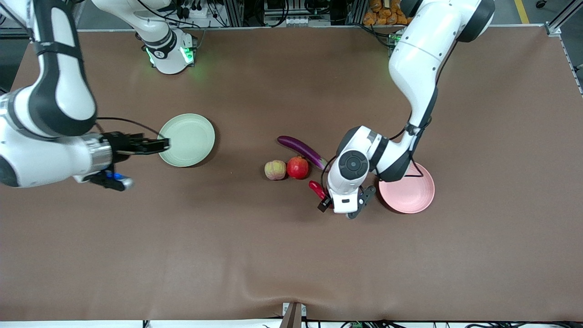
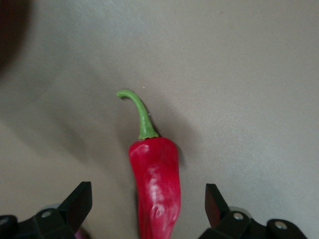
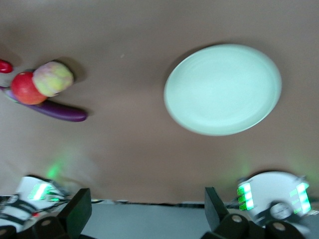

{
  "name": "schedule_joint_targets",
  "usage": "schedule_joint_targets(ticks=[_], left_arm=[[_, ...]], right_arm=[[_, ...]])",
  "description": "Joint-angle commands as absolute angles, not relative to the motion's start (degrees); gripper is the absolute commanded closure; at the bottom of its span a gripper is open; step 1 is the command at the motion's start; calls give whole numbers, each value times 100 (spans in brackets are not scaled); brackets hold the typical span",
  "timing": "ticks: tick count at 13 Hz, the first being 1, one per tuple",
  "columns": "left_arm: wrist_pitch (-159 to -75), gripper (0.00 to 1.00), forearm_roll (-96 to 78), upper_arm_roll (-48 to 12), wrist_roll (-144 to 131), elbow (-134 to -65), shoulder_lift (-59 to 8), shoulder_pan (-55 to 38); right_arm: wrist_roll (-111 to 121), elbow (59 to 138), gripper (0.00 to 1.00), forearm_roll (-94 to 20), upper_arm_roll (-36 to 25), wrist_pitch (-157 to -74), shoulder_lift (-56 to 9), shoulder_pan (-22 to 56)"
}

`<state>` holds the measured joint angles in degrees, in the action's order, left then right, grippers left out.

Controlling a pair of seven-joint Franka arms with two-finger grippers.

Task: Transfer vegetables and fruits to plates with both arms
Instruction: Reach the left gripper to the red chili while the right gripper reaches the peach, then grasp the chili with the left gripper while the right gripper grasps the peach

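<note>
Your left gripper [image 2: 144, 209] is down low over the red chili pepper [image 2: 155, 189], fingers spread wide with the pepper lying between them and not pinched; it sits on the brown table [image 1: 291, 255] just beside the pink plate [image 1: 412, 191], on the side toward the right arm's end. Your right gripper [image 1: 159, 146] is moving high above the table with its fingers apart and nothing in them. The peach [image 1: 275, 169] and pomegranate [image 1: 298, 167] touch each other mid-table, with the purple eggplant [image 1: 303, 149] just beside them, farther from the front camera.
</note>
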<state>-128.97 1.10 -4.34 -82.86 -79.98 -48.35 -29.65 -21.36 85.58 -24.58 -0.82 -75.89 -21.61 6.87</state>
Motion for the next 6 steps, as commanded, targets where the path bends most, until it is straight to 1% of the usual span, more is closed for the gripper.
schedule_joint_targets(ticks=[1, 2, 3, 4, 5, 6], left_arm=[[-13121, 0, 264, -360, -8508, -7849, -5036, -3076], [-13131, 0, 272, -360, -8499, -7866, -5054, -3076], [-13131, 7, 403, -369, -8508, -7875, -5071, -3094], [-13131, 49, 544, -369, -8508, -7884, -5071, -3120], [-13131, 71, 632, -369, -8508, -7884, -5063, -3129], [-13122, 82, 650, -369, -8508, -7884, -5036, -3120]], right_arm=[[-2767, 8709, 0, -2873, -114, -7602, -2171, 1018], [-2960, 8806, 0, -3048, -114, -7742, -2171, 1098], [-3214, 8963, 0, -3259, -114, -7995, -2171, 1107], [-3347, 9139, 0, -3383, -106, -8346, -2171, 1203], [-3410, 9306, 0, -3392, -114, -8819, -2162, 1422], [-3680, 9360, 0, -3393, -114, -9242, -2258, 1607]])
